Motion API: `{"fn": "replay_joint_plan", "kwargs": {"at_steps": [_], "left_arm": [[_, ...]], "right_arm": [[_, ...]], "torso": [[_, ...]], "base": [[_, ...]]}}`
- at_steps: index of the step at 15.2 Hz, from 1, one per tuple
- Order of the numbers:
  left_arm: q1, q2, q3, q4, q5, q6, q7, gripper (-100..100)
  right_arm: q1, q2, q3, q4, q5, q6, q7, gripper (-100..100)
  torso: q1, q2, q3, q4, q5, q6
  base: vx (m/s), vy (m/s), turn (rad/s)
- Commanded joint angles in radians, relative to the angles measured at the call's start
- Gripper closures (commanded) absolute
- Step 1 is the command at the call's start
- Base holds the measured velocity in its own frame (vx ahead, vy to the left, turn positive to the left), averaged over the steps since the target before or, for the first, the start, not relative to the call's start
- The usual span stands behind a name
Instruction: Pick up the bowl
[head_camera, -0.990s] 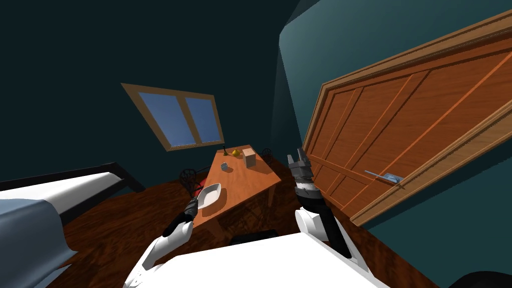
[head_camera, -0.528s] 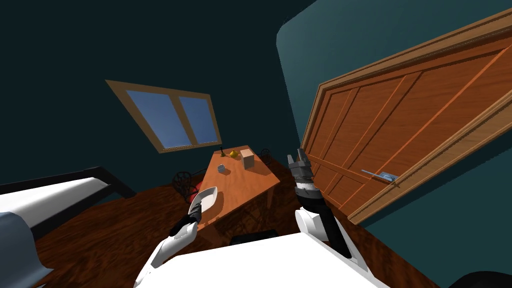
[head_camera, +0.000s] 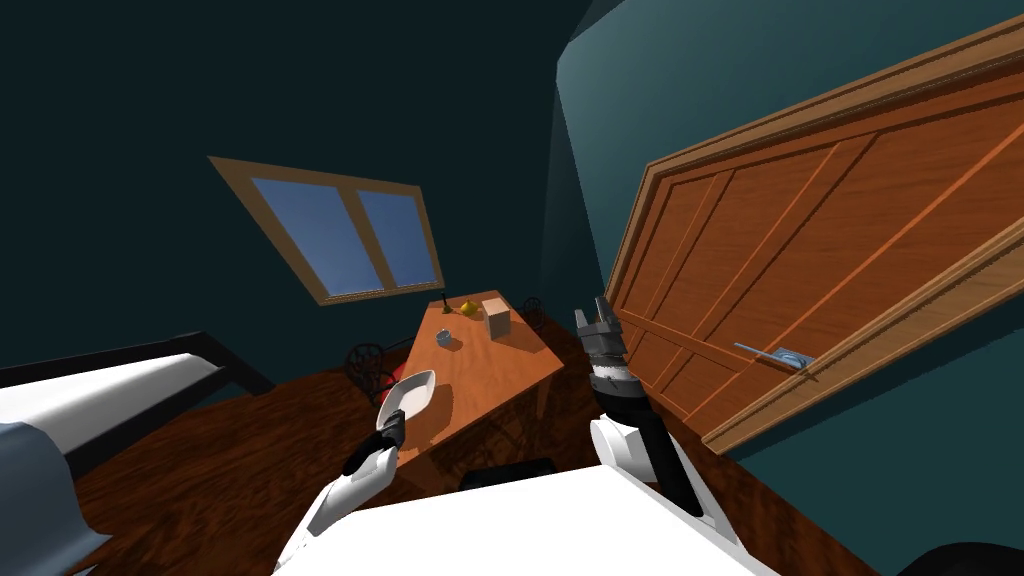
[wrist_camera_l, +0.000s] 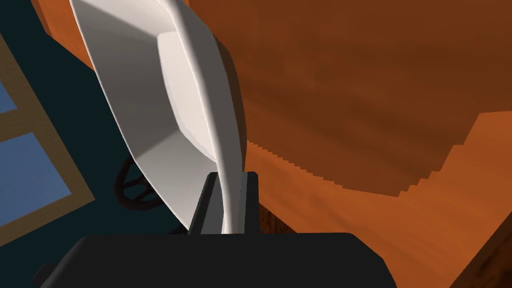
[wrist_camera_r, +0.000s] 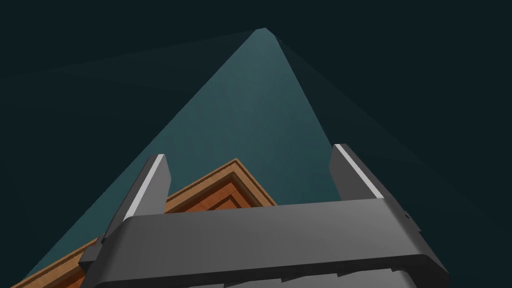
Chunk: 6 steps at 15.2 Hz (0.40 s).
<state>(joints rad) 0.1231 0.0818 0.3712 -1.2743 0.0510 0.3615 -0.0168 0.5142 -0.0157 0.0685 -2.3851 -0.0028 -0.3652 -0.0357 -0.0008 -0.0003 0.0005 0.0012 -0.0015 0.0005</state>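
Observation:
A shallow white bowl (head_camera: 411, 391) sits at the near left corner of the orange wooden table (head_camera: 484, 362). My left gripper (head_camera: 389, 424) reaches it from the near side. In the left wrist view the left gripper (wrist_camera_l: 227, 210) is shut on the bowl (wrist_camera_l: 150, 100), with the thin near rim pinched between both fingers (wrist_camera_l: 201, 207). Whether the bowl rests on the table or hangs just above it I cannot tell. My right gripper (head_camera: 600, 317) is raised beside the table's right side, and in its wrist view the right gripper (wrist_camera_r: 252, 177) stands open with nothing between the fingers.
Farther back on the table stand a tan box (head_camera: 496, 319), a small grey object (head_camera: 444, 338) and a yellow object (head_camera: 467, 307). A wooden door (head_camera: 800, 270) with a metal handle (head_camera: 777, 354) fills the right. A bed (head_camera: 90, 400) lies left, a dark wire chair (head_camera: 368, 363) beside the table.
My head view has swung, so the window and bed slid left. My left hand stays at the bowl's near rim. The right arm has not moved.

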Motion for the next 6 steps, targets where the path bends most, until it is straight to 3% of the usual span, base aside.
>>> {"fn": "replay_joint_plan", "kwargs": {"at_steps": [1, 2, 3, 5, 6], "left_arm": [[0.0, 0.0, 0.0, 0.0, 0.0, 0.0, 0.0, 100], [-0.002, 0.001, 0.0, -0.001, 0.0, -0.001, 0.0, 100], [0.005, 0.001, 0.004, -0.034, 0.003, 0.026, -0.003, 100], [0.009, 0.001, 0.006, -0.056, 0.004, 0.046, -0.004, 100], [0.009, 0.001, 0.003, -0.043, 0.004, 0.03, -0.003, 100]], "right_arm": [[0.0, 0.0, 0.0, 0.0, 0.0, 0.0, 0.0, 0], [0.0, 0.0, 0.0, 0.0, 0.0, 0.0, 0.0, 0], [0.0, 0.0, 0.0, 0.0, 0.0, 0.0, 0.0, 0], [0.0, 0.0, 0.0, 0.0, 0.0, 0.0, 0.0, 0], [0.0, 0.0, 0.0, 0.0, 0.0, 0.0, 0.0, 0]], "torso": [[0.0, 0.0, 0.0, 0.0, 0.0, 0.0], [0.0, 0.001, 0.0, -0.001, 0.001, -0.001], [0.0, 0.001, 0.0, -0.001, 0.001, -0.001], [-0.003, 0.005, 0.002, 0.0, 0.0, -0.001], [-0.004, 0.007, 0.003, 0.0, 0.0, -0.001]], "base": [[0.008, 0.005, -0.009], [0.0, 0.0, 0.0], [-0.033, -0.018, -0.034], [-0.077, -0.042, -0.033], [-0.044, -0.029, -0.003]]}}
